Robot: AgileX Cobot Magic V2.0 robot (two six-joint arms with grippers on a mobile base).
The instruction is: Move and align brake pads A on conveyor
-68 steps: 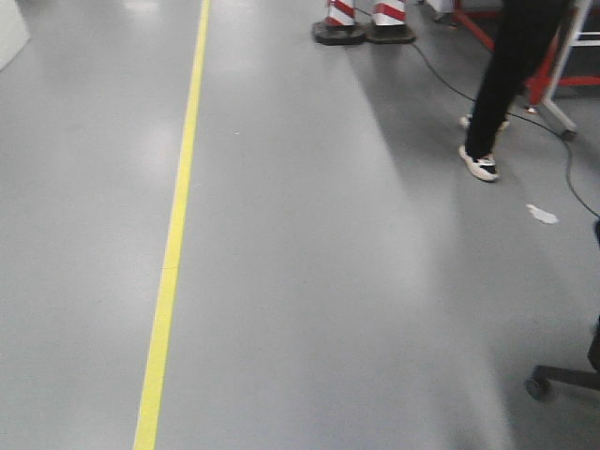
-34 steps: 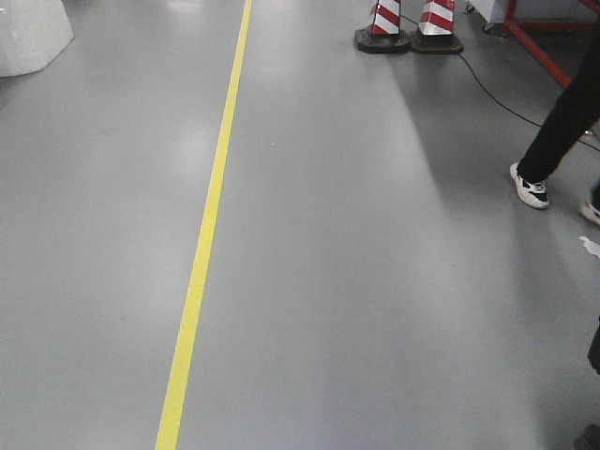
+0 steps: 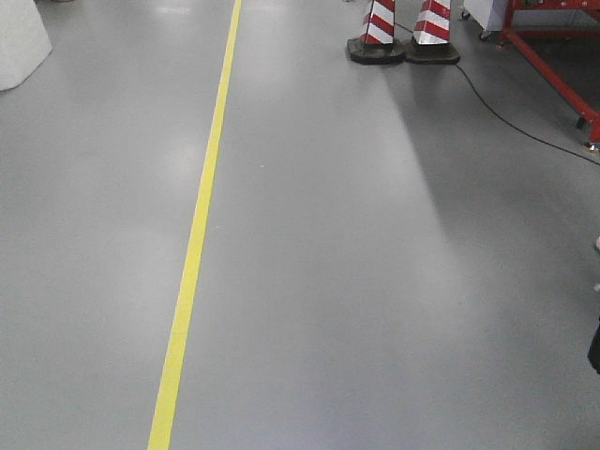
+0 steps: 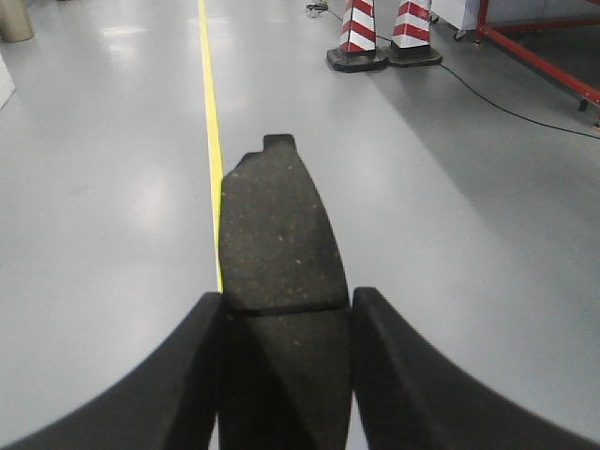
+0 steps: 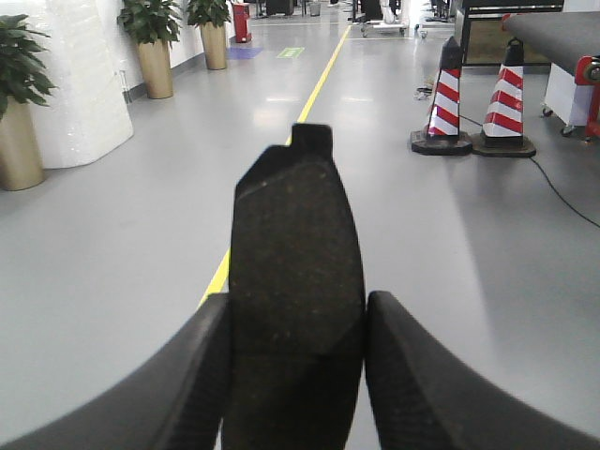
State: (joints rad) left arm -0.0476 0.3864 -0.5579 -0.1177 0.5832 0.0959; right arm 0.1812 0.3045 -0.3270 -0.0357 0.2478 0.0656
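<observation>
Black speckled brake pad (image 4: 277, 225) sits clamped in the left hand (image 4: 286, 302); the right hand (image 5: 297, 302) clamps a second brake pad (image 5: 295, 216), both over grey floor (image 3: 375, 281).

Both pincers (image 4: 286, 295) (image 5: 297, 298) have curved matte black fingers (image 4: 159, 384)

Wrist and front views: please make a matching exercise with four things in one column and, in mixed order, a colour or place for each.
Things:
1. brake pads
2. traffic cones
3. floor line
4. plants

Colour or place:
a. yellow
b. in tan pots
c. one in the left gripper, one in the right gripper
d. red and white stripes

Pairs: 1-c, 2-d, 3-a, 4-b
</observation>
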